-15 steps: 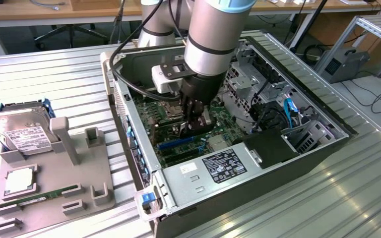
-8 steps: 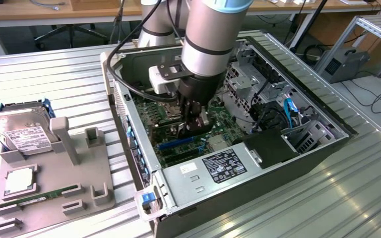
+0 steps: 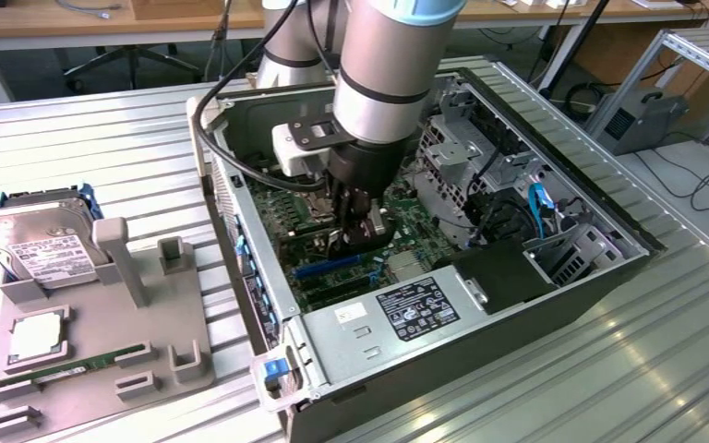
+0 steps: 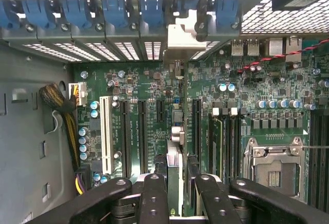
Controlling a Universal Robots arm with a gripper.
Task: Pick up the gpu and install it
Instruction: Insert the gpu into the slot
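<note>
1. Nearest in the exterior view, one grey holder [image 3: 96, 341] sits on the slatted table [image 3: 108, 157]. It carries one hard drive [image 3: 41, 245] with blue tabs, one processor chip [image 3: 37, 337] and one green RAM stick [image 3: 53, 374].
2. Just beside it, toward the exterior view's right, lies one open computer case [image 3: 237, 231].
3. One gripper [image 4: 177, 196] is down inside the case, over the motherboard [image 4: 257, 80].
4. Its two fingers [image 4: 154, 198] are clamped on the one gpu [image 4: 175, 167]. The card stands on edge between them.
5. The gpu lies along the black slots, a few slots from the single white slot [image 4: 107, 131]. Its silver bracket [image 4: 181, 35] reaches the blue-latched rear openings.
6. Whether the card is seated cannot be told.
7. The one arm [image 3: 386, 74] comes down steeply from above into the case's middle, wrist pointing at the board.
</note>
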